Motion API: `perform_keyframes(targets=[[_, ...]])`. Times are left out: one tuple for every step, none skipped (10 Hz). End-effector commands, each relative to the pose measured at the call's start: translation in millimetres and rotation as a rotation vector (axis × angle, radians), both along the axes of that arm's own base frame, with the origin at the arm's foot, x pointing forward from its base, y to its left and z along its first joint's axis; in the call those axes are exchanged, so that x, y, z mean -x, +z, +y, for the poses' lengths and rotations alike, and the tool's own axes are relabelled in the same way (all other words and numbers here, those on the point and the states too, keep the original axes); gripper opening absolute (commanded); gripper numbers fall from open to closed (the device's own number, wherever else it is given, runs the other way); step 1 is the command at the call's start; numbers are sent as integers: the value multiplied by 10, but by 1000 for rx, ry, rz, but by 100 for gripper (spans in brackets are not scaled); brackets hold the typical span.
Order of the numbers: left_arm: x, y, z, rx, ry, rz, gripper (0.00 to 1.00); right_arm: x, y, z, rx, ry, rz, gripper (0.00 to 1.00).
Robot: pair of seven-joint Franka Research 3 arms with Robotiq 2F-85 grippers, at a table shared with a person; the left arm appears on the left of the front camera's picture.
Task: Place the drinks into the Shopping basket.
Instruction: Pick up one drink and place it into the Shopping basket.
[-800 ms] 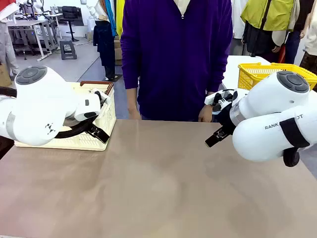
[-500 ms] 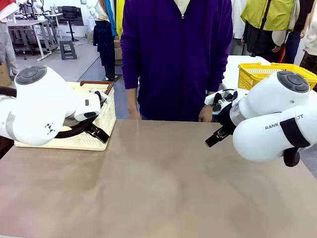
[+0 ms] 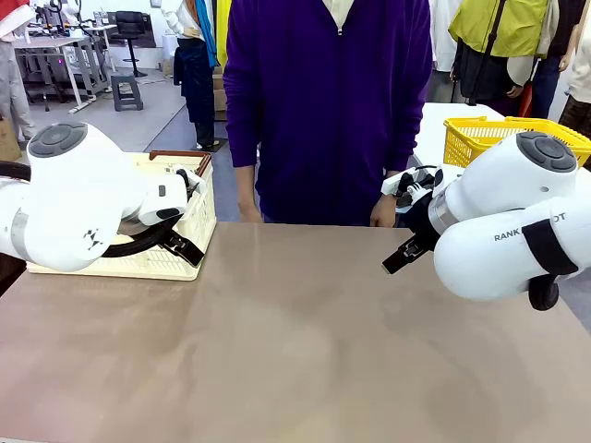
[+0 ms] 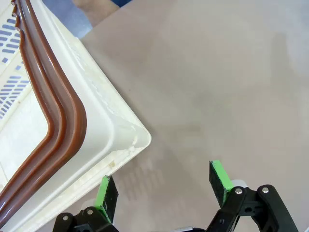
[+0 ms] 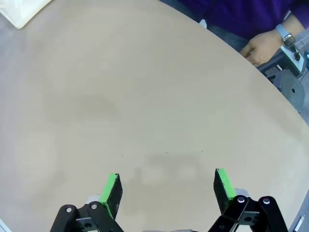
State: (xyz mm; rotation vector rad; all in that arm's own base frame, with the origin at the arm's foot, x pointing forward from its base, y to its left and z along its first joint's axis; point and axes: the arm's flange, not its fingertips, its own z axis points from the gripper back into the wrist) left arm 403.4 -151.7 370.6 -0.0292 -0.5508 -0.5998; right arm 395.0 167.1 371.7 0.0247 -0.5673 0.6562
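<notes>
The basket sits at the table's far left corner. It is cream-white with slotted sides and a brown rim. The left arm crosses in front of it and hides most of its near wall. From the left wrist, one basket corner juts toward the middle of the table, and the brown handles lie folded along the rim.

The left gripper hangs over bare table just beside that corner. Its jaws are spread wide with nothing between them. One green pad lies right at the edge of the basket wall; whether it touches the wall cannot be told. In the front view the left gripper points down and to the right, close to the basket's near right corner.

The right gripper is likewise released, with its pads wide apart over bare table. From the front, the right gripper shows near the far right edge, angled down toward the left.

A person in a purple top stands at the middle of the far edge. One hand and the other hand hang at the table's rim. From the right wrist, a hand with a wristwatch rests just past the far edge, and the basket's corner shows well away from it.

A yellow basket stands on a white table behind the right arm.
</notes>
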Motion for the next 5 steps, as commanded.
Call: perform_keyframes(targets=[[0, 0, 0, 0, 0, 0, 100, 0, 0, 0, -1, -1, 0, 100], [0, 0, 0, 0, 0, 0, 100, 0, 0, 0, -1, -1, 0, 100], [0, 0, 0, 0, 0, 0, 100, 0, 0, 0, -1, -1, 0, 100], [0, 0, 0, 0, 0, 0, 100, 0, 0, 0, -1, -1, 0, 100], [0, 0, 0, 0, 0, 0, 100, 0, 0, 0, -1, -1, 0, 100]])
